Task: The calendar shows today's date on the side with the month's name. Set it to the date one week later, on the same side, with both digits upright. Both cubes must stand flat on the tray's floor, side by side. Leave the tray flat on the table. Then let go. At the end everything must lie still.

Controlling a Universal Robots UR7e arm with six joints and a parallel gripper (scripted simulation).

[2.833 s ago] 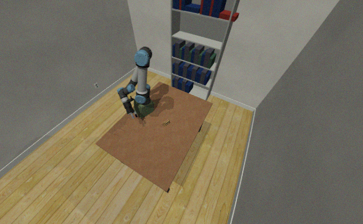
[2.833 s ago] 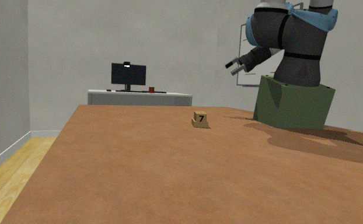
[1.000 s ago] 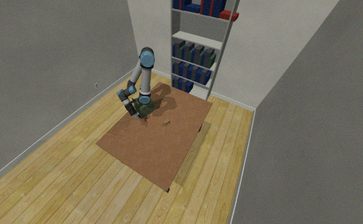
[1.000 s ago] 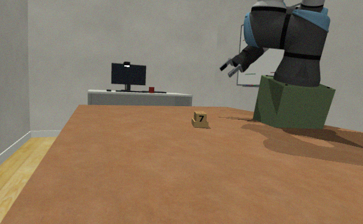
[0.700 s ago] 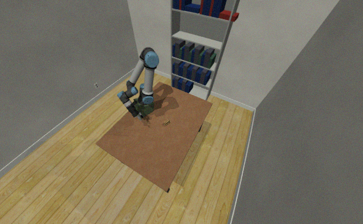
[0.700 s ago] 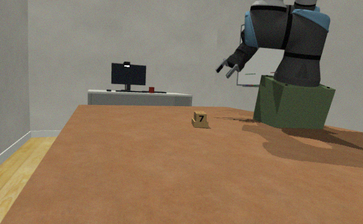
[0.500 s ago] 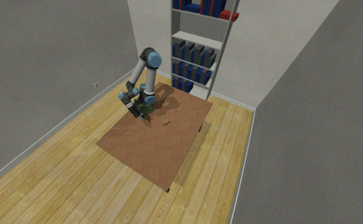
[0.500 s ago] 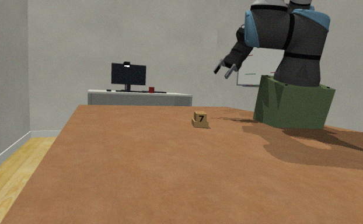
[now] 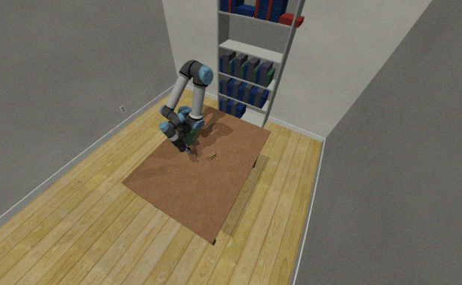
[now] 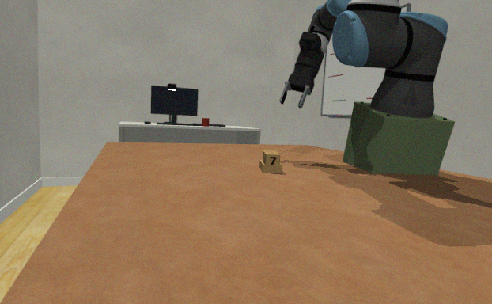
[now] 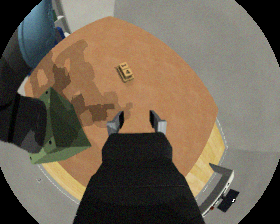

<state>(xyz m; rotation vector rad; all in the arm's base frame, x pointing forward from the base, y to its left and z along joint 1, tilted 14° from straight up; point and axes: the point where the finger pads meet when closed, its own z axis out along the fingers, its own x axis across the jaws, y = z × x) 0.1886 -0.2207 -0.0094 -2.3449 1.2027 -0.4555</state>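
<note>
Top view: the small tan wooden block calendar (image 9: 212,156) sits on the brown rectangular surface (image 9: 186,193), toward the arm's end. The black two-finger pincer (image 9: 186,150) hangs near it, apart from it, beside the green base block (image 9: 191,137). A white bookshelf (image 9: 288,48) stands behind.

Exterior view: the pincer (image 10: 293,96) is raised well above the surface, fingers spread wide, nothing between them. The calendar's tray (image 10: 270,169) lies flat; only one cube (image 10: 271,158) shows from this end, its end face reading 7. The month side is not legible here.

Wrist view: the calendar (image 11: 126,72) lies ahead of the fingertips, too small to read.

Risk, as judged: with the date unread, a wrong digit could be chosen; an off-centre descent could nudge or tip the light tray, or knock the neighbouring cube.
</note>
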